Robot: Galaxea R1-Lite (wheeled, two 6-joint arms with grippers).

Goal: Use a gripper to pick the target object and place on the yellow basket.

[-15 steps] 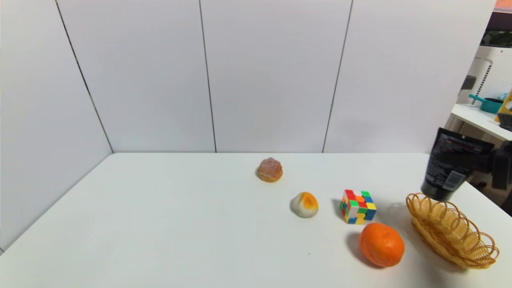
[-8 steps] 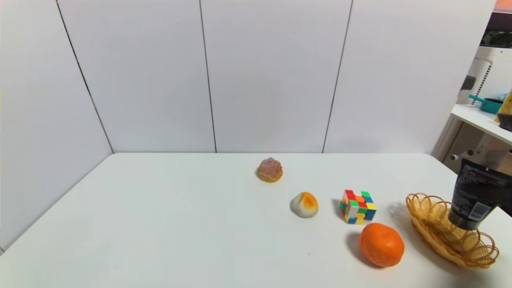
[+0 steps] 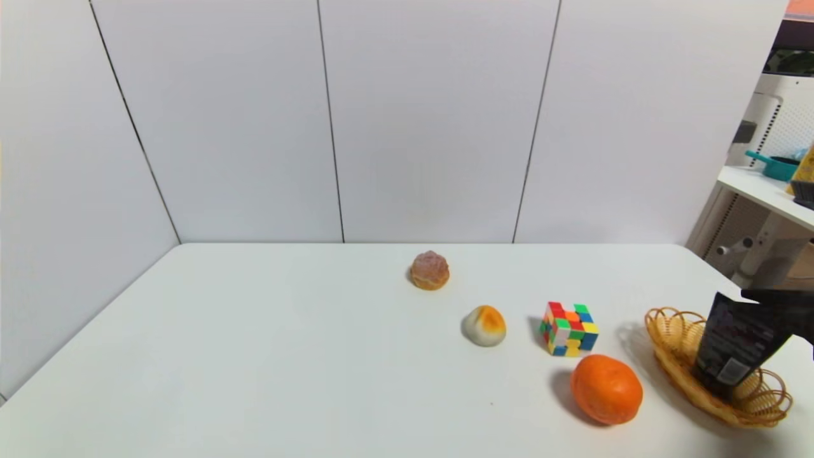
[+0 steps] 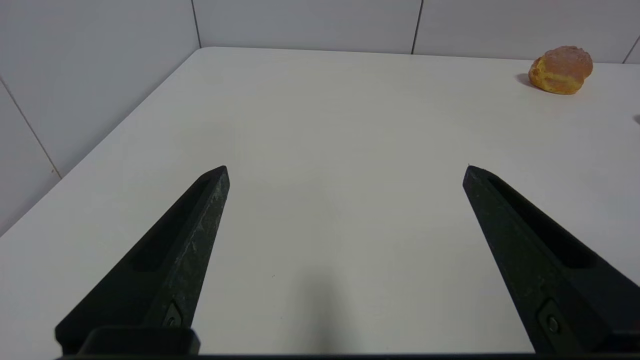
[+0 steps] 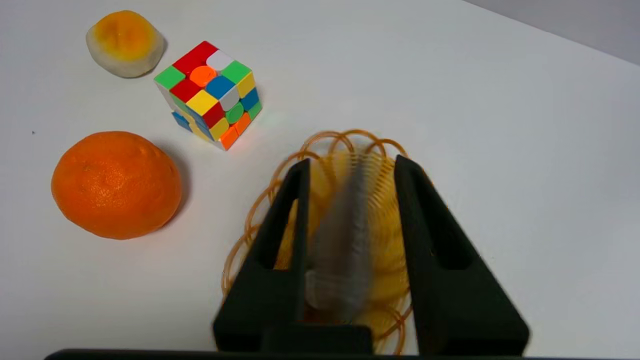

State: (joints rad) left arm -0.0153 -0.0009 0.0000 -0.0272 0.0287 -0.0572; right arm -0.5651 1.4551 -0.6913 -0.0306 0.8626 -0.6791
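The black squeeze tube (image 3: 731, 343) stands tilted inside the yellow basket (image 3: 668, 318) at the table's right edge, its lower end down among the woven strands. My right gripper (image 3: 772, 302) is just above and to the right of it, mostly cut off by the edge of the head view. In the right wrist view the tube (image 5: 345, 235) shows as a grey blur between the fingers of the right gripper (image 5: 352, 162), which stand open with basket (image 5: 350, 137) showing on both sides of it. My left gripper (image 4: 345, 170) hangs open over bare table on the left.
An orange (image 3: 606, 388) lies just left of the basket, with a colourful cube (image 3: 569, 328) behind it. A white-orange bun (image 3: 484, 325) and a pink-topped pastry (image 3: 430, 270) sit farther left and back. The table's right edge runs beside the basket.
The right gripper carried the tube down and right from above the basket's back rim into the basket. Its fingers have parted from the tube. The left arm has not moved.
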